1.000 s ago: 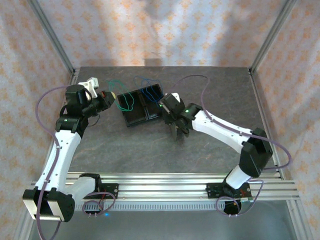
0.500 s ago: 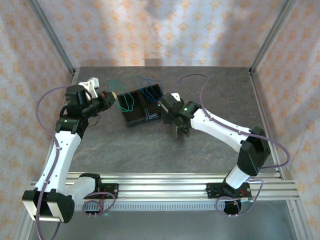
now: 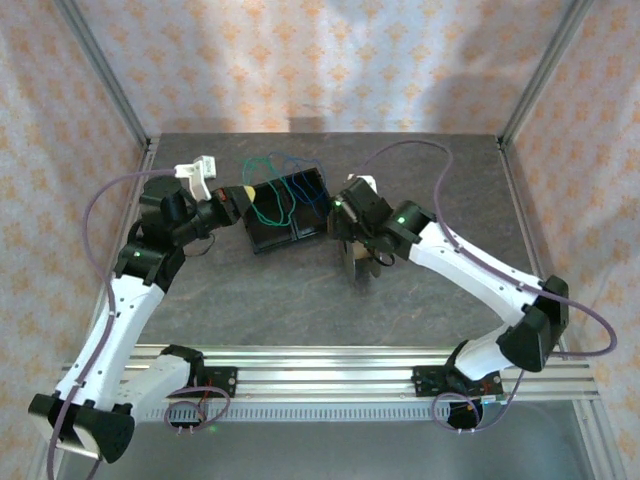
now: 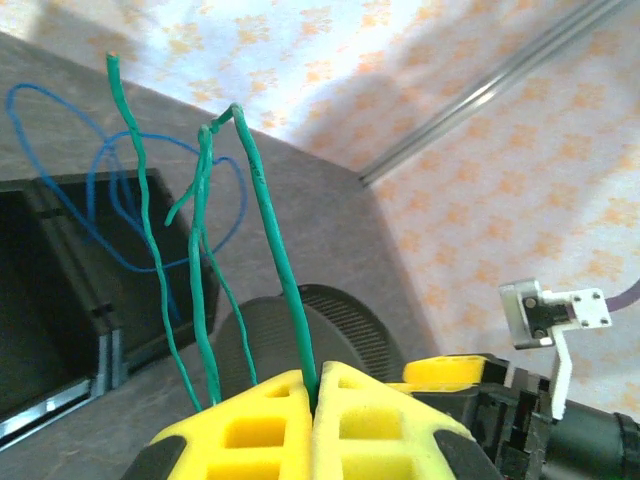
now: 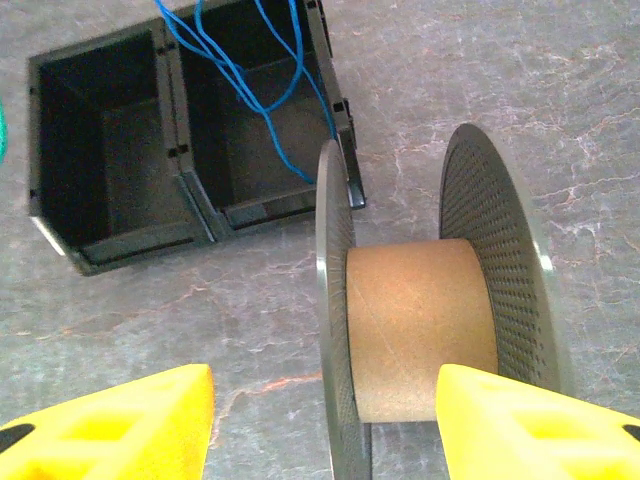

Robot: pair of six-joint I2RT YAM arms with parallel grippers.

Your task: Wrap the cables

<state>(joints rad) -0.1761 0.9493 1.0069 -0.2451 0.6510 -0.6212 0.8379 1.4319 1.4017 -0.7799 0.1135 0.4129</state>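
The green cable (image 4: 275, 250) rises in thin loops from my left gripper (image 4: 313, 392), whose yellow fingers are shut on one strand; the same green cable (image 3: 262, 190) and left gripper (image 3: 243, 194) hang over the black bin's left side. The blue cable (image 5: 250, 80) loops loosely into the bin's right compartment, and the blue cable (image 3: 297, 170) spills past the far rim. My right gripper (image 5: 325, 400) is open just above a spool (image 5: 420, 330) with a brown core. Its left finger stands well off the left flange. The right gripper (image 3: 362, 240) is right of the bin.
The black two-compartment bin (image 3: 270, 235) sits mid-table, its near rim (image 5: 130, 240) close to the spool. The spool (image 3: 352, 262) stands on its flange edges on the grey table. Metal frame posts and patterned walls enclose the table.
My left gripper has moved right toward the bin, carrying the green cable. My right gripper's jaws have opened wider above the spool, and that arm's elbow has swung right.
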